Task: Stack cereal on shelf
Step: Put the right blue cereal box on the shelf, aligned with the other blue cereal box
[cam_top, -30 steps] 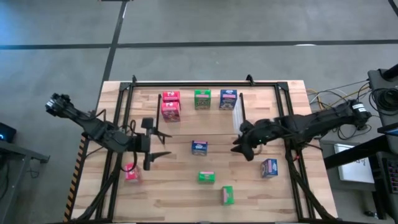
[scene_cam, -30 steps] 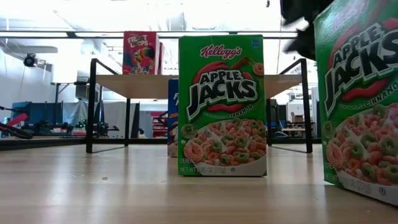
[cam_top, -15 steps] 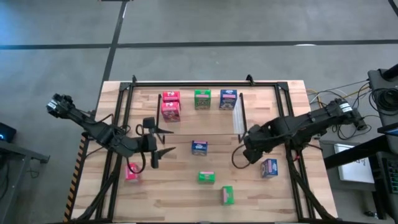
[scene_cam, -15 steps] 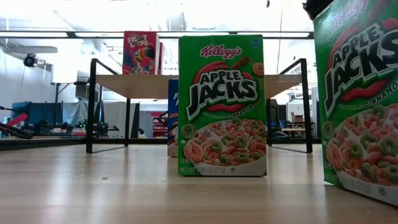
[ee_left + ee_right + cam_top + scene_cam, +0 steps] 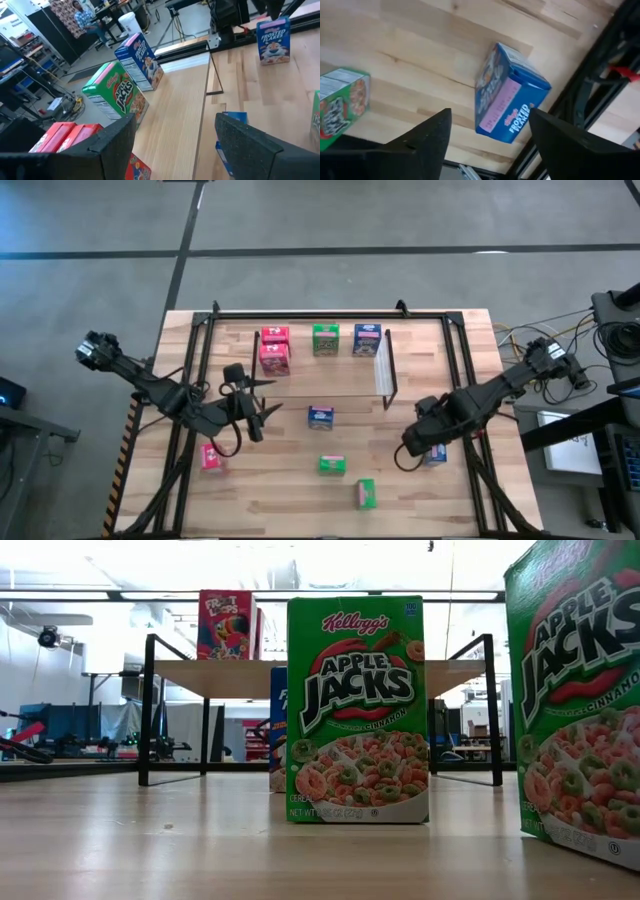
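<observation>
In the high view the shelf holds two red boxes, a green one and a blue one. Standing on the table are a blue box, two green boxes, a red box and a blue box near the right rail. My right gripper hangs open over that blue box, pointing down, with a finger on either side and touching nothing. My left gripper is open in front of the shelf, facing the shelved boxes.
A black frame runs round the table, its right rail close beside the blue box under my right gripper. A green box stands to one side of that gripper. In the low view two green boxes stand before the shelf.
My right gripper has moved from beside the shelf's white strip toward the table's near right, ending over the blue box by the right rail, and has left the low view's upper right corner. My left gripper has turned a little in place. No box has moved.
</observation>
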Available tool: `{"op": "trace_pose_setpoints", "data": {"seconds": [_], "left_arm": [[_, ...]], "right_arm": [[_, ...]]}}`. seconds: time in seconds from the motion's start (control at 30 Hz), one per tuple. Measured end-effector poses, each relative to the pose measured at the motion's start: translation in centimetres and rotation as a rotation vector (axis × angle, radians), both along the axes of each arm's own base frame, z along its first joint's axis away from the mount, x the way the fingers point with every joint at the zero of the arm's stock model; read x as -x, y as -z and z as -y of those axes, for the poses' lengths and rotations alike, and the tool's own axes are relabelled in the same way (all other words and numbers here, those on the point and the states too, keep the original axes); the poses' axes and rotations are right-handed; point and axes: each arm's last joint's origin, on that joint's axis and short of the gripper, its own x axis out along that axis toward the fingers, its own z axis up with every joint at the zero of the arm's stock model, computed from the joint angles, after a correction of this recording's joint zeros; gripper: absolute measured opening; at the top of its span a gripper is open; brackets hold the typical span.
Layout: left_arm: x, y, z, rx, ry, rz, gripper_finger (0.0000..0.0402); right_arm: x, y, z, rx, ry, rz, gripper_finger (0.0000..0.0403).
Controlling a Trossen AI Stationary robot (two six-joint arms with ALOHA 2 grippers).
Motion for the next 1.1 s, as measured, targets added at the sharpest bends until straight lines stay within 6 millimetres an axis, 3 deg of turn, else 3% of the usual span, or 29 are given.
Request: {"op": "trace_pose_setpoints", "data": {"seconds": [0.23,0.7,1.1], "left_arm": [[0.1,0.2,-0.1,-0.012,0.000,-0.021,0.0255],[0.1,0.2,-0.1,-0.019,0.002,-0.024,0.0255],[0.1,0.2,-0.1,-0.019,0.002,-0.024,0.0255]], "right_arm": [[1.1,0.9,-1.2,0.023,0.054,-0.049,0.0273],[1.7,4.0,-1.7,0.043,0.039,-0.075,0.0254],[1.5,4.4,-1.9,0.028,0.039,-0.052,0.0209]]}}
